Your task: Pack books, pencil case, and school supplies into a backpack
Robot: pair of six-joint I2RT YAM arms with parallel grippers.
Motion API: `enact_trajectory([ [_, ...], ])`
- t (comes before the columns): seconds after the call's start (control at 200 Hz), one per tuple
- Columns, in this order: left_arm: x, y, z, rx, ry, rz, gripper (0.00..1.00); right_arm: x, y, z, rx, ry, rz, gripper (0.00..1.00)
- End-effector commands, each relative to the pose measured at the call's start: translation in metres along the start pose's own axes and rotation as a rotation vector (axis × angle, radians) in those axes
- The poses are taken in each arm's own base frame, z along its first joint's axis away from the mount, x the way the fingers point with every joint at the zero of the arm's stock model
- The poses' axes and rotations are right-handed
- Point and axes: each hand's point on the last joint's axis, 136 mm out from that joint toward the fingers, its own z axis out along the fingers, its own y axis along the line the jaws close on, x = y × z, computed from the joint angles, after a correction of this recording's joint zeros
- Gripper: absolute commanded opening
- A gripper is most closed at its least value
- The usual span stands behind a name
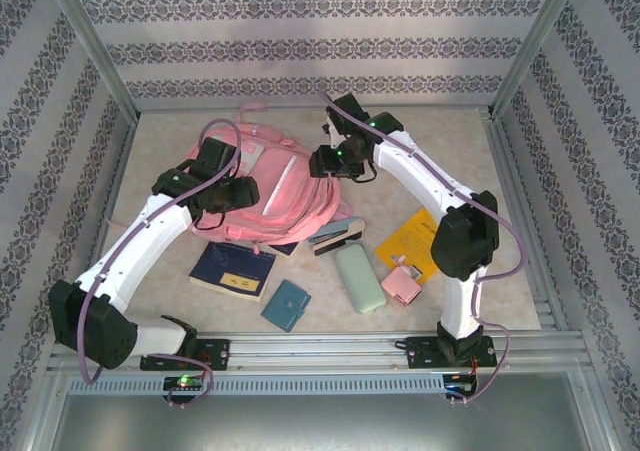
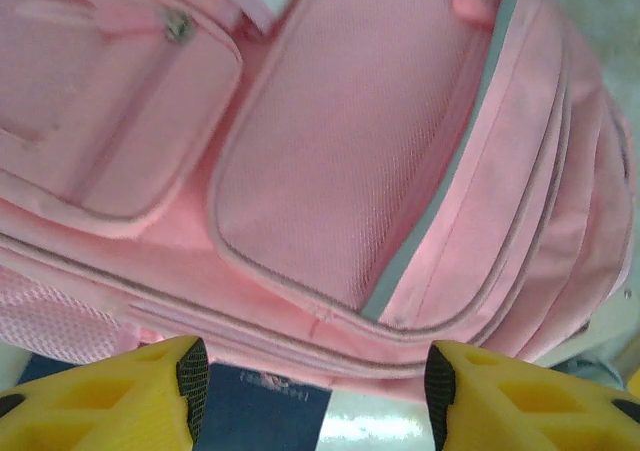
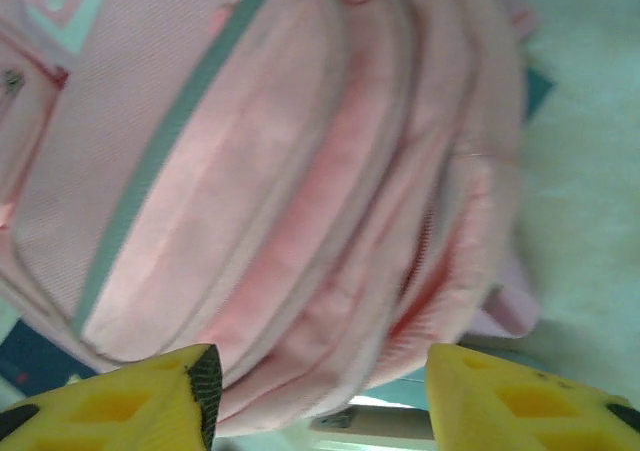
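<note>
1 backpack [image 1: 265, 186], 3 books [image 1: 232, 271], 1 pencil case [image 1: 358, 277], 2 supplies [image 1: 335, 236].

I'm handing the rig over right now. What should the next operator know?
Left gripper open, over the backpack. Right gripper open over it too, holding nothing.
On the table near the backpack: navy book, teal notebook, pencil case, small pink item, yellow book, stapler.
Done: none of these is packed. Left: all of them.
</note>
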Motion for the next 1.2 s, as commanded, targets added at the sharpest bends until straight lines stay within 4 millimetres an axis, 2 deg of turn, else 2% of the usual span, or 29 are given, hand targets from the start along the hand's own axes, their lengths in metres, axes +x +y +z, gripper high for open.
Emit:
enact_trajectory([
  [0.0,0.016,-0.008,0.002,0.066,0.077,0.039,0.60,0.000,-0.020,-0.045,0.110,-0.124,-0.012,0.61],
  [0.185,0.031,-0.030,0.017,0.094,0.164,0.164,0.62,0.046,-0.034,-0.064,0.117,-0.095,-0.031,0.63],
  [0.28,0.035,-0.049,0.032,0.110,0.213,0.255,0.63,0.068,-0.038,-0.069,0.063,-0.087,-0.016,0.71],
  [0.335,0.032,-0.056,0.042,0.114,0.228,0.284,0.63,0.078,-0.044,-0.072,0.053,-0.100,0.011,0.77],
  [0.46,0.006,-0.051,0.062,0.043,0.192,0.324,0.64,0.097,-0.047,-0.074,-0.014,-0.094,0.045,0.75],
  [0.56,-0.020,-0.046,0.077,0.038,0.168,0.301,0.64,0.105,-0.051,-0.075,-0.031,-0.111,0.071,0.74],
  [0.655,-0.034,-0.049,0.092,0.063,0.167,0.285,0.63,0.109,-0.055,-0.075,-0.039,-0.099,0.109,0.77],
  [0.754,-0.039,-0.054,0.109,0.097,0.188,0.284,0.63,0.115,-0.052,-0.076,-0.076,-0.079,0.090,0.73],
  [0.929,-0.041,-0.071,0.133,0.236,0.233,0.240,0.61,0.106,-0.054,-0.077,-0.169,-0.112,0.185,0.65],
  [1.059,-0.040,-0.079,0.141,0.309,0.272,0.208,0.49,0.101,-0.051,-0.068,-0.211,-0.090,0.231,0.59],
  [1.094,-0.038,-0.079,0.142,0.315,0.279,0.205,0.42,0.098,-0.048,-0.066,-0.226,-0.083,0.237,0.57],
  [1.194,-0.040,-0.077,0.138,0.327,0.275,0.192,0.13,0.088,-0.040,-0.058,-0.263,-0.079,0.255,0.50],
])
